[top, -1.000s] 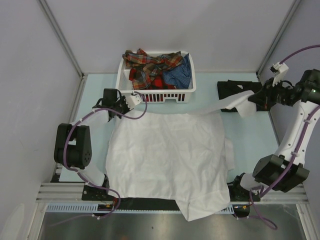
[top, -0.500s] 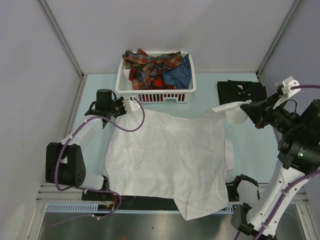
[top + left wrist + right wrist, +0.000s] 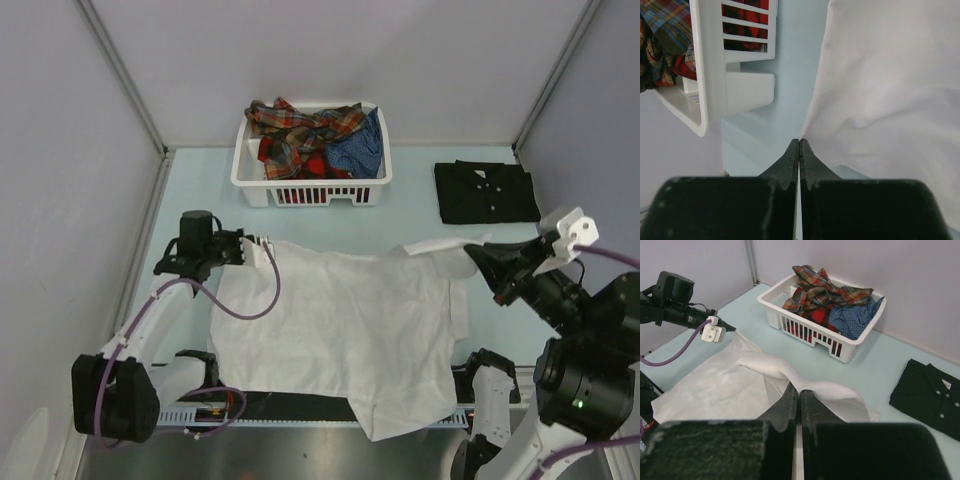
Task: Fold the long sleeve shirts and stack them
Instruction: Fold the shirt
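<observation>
A white long sleeve shirt [image 3: 340, 330] lies spread over the middle of the table, its hem hanging over the near edge. My left gripper [image 3: 268, 248] is shut on its far left corner, and the left wrist view shows the closed tips [image 3: 799, 142] pinching the white cloth [image 3: 890, 75]. My right gripper [image 3: 478, 255] is shut on the far right part, holding a raised fold of sleeve [image 3: 770, 365] at its tips [image 3: 799, 392]. A black shirt [image 3: 485, 192] lies folded at the far right. Plaid shirts [image 3: 300, 130] and a blue one [image 3: 362, 150] fill the basket.
The white slatted basket [image 3: 312, 192] stands at the far middle, close to my left gripper in the left wrist view [image 3: 710, 75]. Grey walls close off the left, back and right. Bare pale blue table [image 3: 410, 200] lies between basket and black shirt.
Both grippers have drawn back toward the near side, pulling the white shirt's far edge with them. The right one carried the sleeve away from the black shirt.
</observation>
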Robot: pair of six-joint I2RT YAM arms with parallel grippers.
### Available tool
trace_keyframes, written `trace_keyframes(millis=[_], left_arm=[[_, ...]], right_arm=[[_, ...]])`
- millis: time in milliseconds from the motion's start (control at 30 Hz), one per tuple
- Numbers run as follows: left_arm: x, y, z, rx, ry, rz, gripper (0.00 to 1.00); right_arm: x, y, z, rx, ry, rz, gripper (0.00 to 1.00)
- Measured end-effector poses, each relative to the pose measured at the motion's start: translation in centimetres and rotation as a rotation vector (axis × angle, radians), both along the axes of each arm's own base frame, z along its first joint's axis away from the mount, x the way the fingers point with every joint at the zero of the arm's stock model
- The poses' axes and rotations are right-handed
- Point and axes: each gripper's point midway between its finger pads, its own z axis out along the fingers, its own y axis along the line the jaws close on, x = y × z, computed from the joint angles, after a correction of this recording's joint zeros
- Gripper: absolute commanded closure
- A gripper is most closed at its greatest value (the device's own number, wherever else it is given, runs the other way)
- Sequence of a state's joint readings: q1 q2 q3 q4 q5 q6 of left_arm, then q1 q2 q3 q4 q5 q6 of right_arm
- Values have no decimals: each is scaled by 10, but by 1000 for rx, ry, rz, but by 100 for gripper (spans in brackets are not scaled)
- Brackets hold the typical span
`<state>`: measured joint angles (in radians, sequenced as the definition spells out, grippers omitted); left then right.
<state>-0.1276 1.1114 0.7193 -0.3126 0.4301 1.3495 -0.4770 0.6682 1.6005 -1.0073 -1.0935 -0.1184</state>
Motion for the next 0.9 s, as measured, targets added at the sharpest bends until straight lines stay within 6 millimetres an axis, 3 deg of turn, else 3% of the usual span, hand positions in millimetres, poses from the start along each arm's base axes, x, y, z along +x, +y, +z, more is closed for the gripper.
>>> trace_keyframes(millis=[133, 233, 433, 600, 667, 733, 767, 800, 900], left_arm=[[-21, 0, -1, 27, -23, -53, 92], [-36, 2, -21, 61, 11, -79, 81], [-58, 10, -72, 113, 172, -85, 67], [-69, 16, -92, 132, 275, -60, 58], [-75, 16, -92, 125, 312, -57, 55], [-78, 14, -87, 102, 332, -50, 36], [-78, 13, -82, 85, 334, -44, 33], [-78, 11, -75, 61, 330, -34, 9], [-73, 1, -44, -42, 297, -1, 1]], right_arm=[[-35, 16, -3, -18, -39, 15, 100], [-46, 19, -16, -9, -8, 24, 100], [-30, 11, -67, 24, 159, 37, 100], [-10, 1, -108, 53, 304, 34, 100], [1, -4, -122, 68, 357, 38, 100], [13, -8, -131, 90, 408, 43, 100], [18, -9, -133, 98, 422, 48, 100], [24, -11, -135, 109, 435, 57, 100], [40, -11, -140, 147, 452, 83, 100]])
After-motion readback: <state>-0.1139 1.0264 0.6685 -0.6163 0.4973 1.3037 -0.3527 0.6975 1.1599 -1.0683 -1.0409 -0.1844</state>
